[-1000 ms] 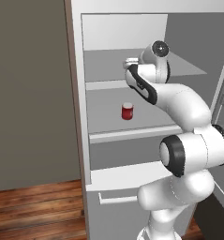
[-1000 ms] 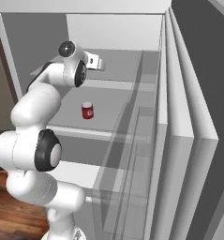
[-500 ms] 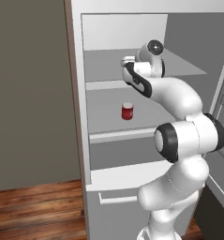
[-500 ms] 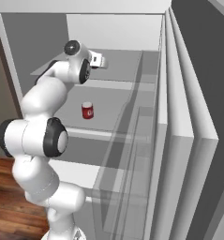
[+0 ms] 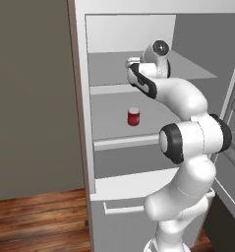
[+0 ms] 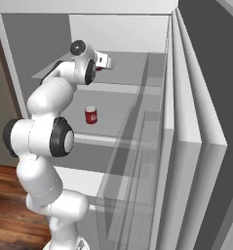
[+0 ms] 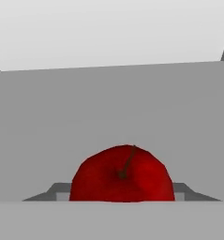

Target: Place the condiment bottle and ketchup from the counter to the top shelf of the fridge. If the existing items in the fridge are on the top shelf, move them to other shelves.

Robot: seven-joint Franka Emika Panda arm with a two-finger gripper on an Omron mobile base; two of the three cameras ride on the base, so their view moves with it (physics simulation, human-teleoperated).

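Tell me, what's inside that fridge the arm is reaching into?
On the top shelf of the fridge sits a round red fruit, right at the gripper. One shelf lower stands a short red jar with a white lid. The drawer's contents are hidden.

Flat, even rendered light in all views — no single source evident. Fridge point(image 5: 84, 98) interior reads pale grey, back wall brightest, side walls a shade darker. Soft shading under the top shelf point(image 5: 114, 89); no hard cast shadows. Arm's white shells carry gentle gradients, no glare. Base views slightly soft, coarse at edges of shapes. Hand view sharp enough — red fruit point(image 7: 122, 176) shows smooth shading, darker toward its rim. No edge distortion seen.
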